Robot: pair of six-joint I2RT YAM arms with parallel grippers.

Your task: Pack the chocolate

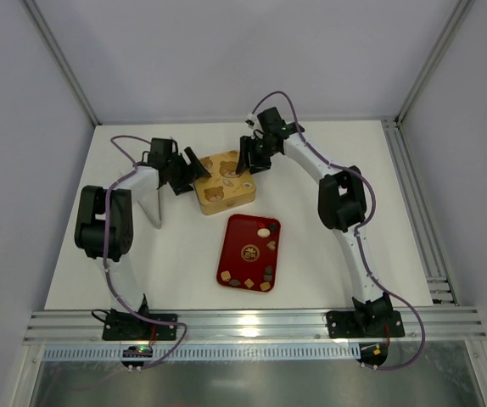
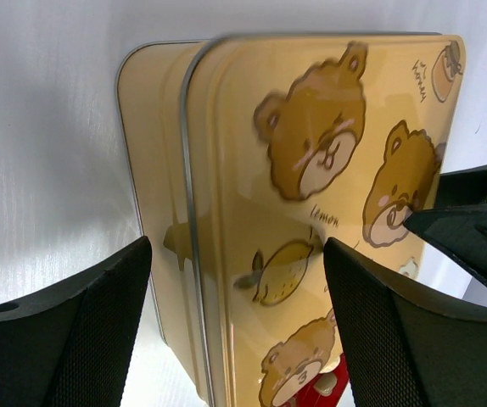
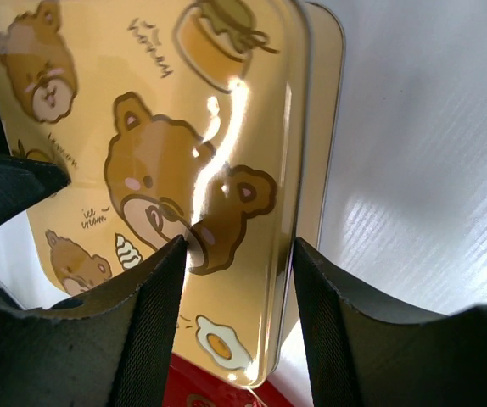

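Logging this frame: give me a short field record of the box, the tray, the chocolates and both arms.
box: gold square tin with a bear-print lid, closed, on the far half of the white table
tray: red rectangular tray, just nearer than the tin
chocolate: small brown, tan and cream pieces, every visible one lying on the tray
left gripper: jaws open, straddling the lid's left edge
right gripper: jaws apart at the lid's right edge; contact unclear
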